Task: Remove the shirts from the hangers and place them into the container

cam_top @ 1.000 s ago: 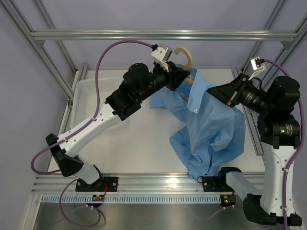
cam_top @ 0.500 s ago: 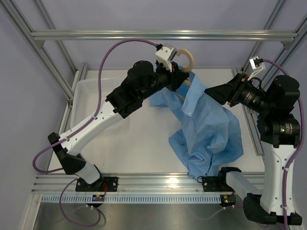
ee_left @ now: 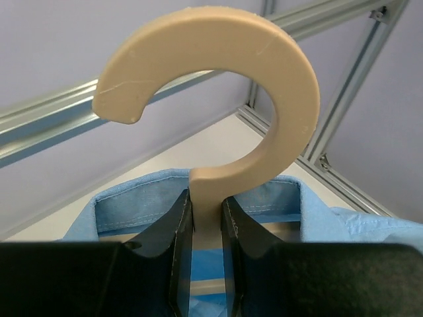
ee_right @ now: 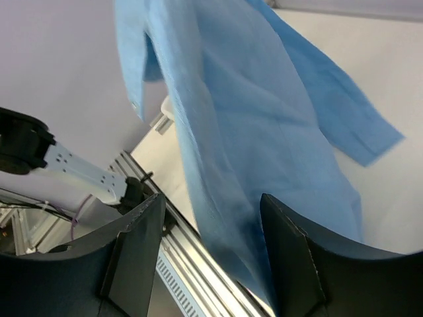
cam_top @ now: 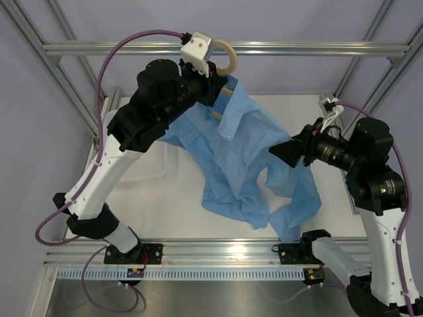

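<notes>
Close to us, our right gripper [ee_right: 211, 264] has its fingers wide apart and pinches nothing. The blue shirt [cam_top: 238, 158] hangs just in front of it, with its bottom end lying on the table [cam_top: 165, 211]. The bin [cam_top: 157, 174] sits to the left, partly under our left arm. Farther back and high up, our left gripper [ee_left: 206, 224] squeezes the neck of the hanger [ee_left: 218, 99]. The shirt hangs from it.

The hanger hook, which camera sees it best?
The left wrist view: the hanger hook fills the picture, its stem pinched by the left end effector. The top view shows it small; the right wrist view shows none.
</notes>
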